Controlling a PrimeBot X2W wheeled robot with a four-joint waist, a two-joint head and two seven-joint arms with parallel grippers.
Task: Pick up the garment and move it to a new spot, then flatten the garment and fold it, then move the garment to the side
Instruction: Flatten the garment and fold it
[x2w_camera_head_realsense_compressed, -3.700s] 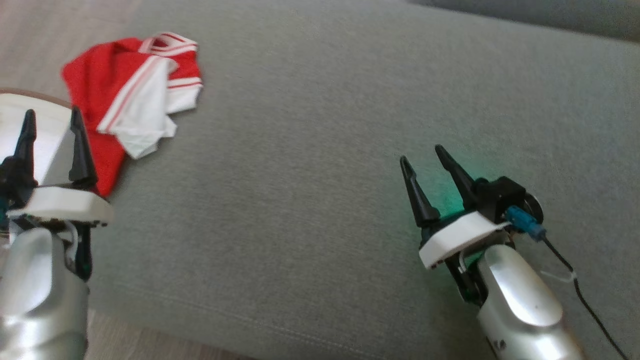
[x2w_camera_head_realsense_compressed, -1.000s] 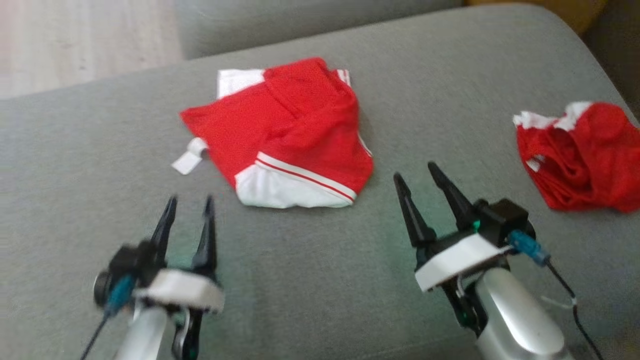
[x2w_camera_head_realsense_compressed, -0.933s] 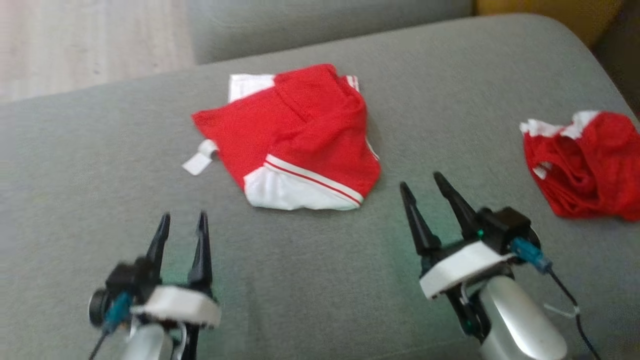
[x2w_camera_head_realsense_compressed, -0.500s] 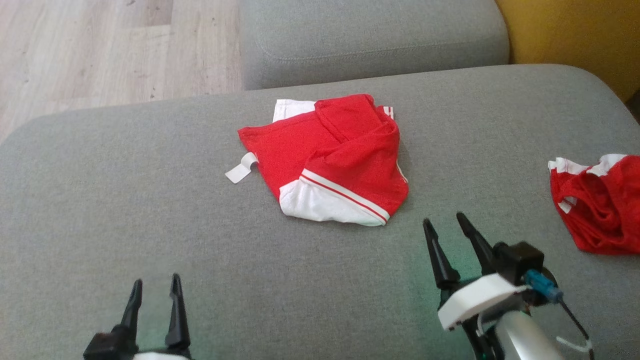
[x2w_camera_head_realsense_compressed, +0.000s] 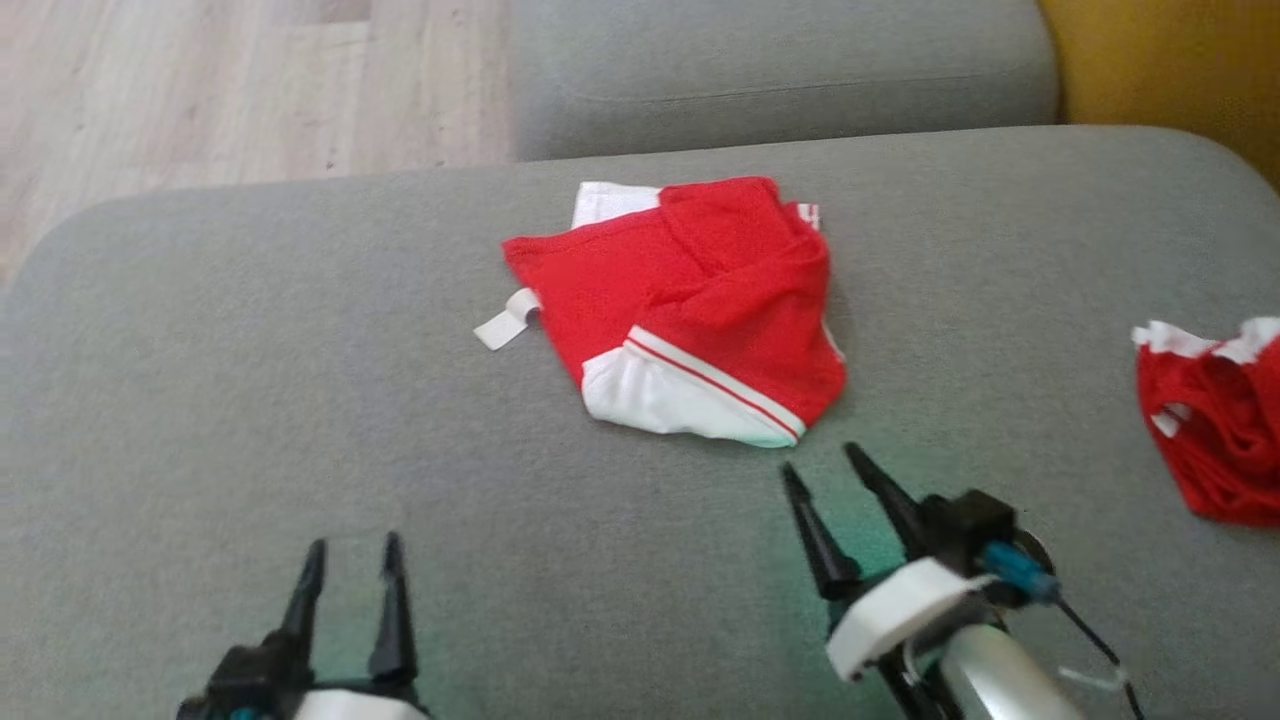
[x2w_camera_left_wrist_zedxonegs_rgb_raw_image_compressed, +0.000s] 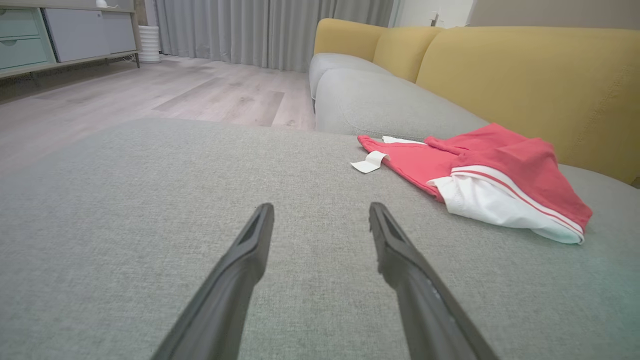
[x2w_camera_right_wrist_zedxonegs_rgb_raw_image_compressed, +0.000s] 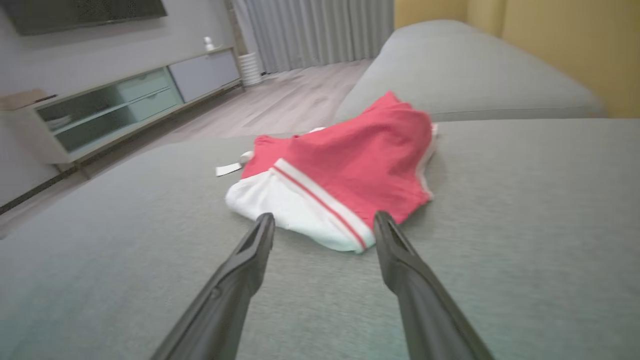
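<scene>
We see first the big grey seat cushion (x2w_camera_head_realsense_compressed: 300, 400) of a sofa, which carries everything here. Behind it in the head view lies a pale wooden floor (x2w_camera_head_realsense_compressed: 200, 90), and beside that a second grey cushion (x2w_camera_head_realsense_compressed: 780, 70). The yellow backrest (x2w_camera_left_wrist_zedxonegs_rgb_raw_image_compressed: 525, 85) of the sofa rises along the right side in the left wrist view. Far in the room, the right wrist view shows a low cabinet (x2w_camera_right_wrist_zedxonegs_rgb_raw_image_compressed: 125, 105) with greenish drawers, and grey curtains (x2w_camera_right_wrist_zedxonegs_rgb_raw_image_compressed: 320, 30).

The garment (x2w_camera_head_realsense_compressed: 720, 290) lies near the middle of the seat cushion, toward its far edge. It is red with white parts and a white-and-red stripe, loosely folded over itself and not flat. Its white part points toward the robot. A second red garment (x2w_camera_head_realsense_compressed: 1220, 430) with white trim lies crumpled at the right edge of the head view, well apart from the first one.

The right jaws stand wide, with nothing between them. Their tips are just beside the striped near corner of the garment; from the head view they seem not to touch it. The left jaws are also wide and hold nothing. They hang over bare cushion at the lower left, well apart from the garment.

A small white label (x2w_camera_head_realsense_compressed: 503, 325) sticks out from the left edge of the garment and lies on the cushion.
</scene>
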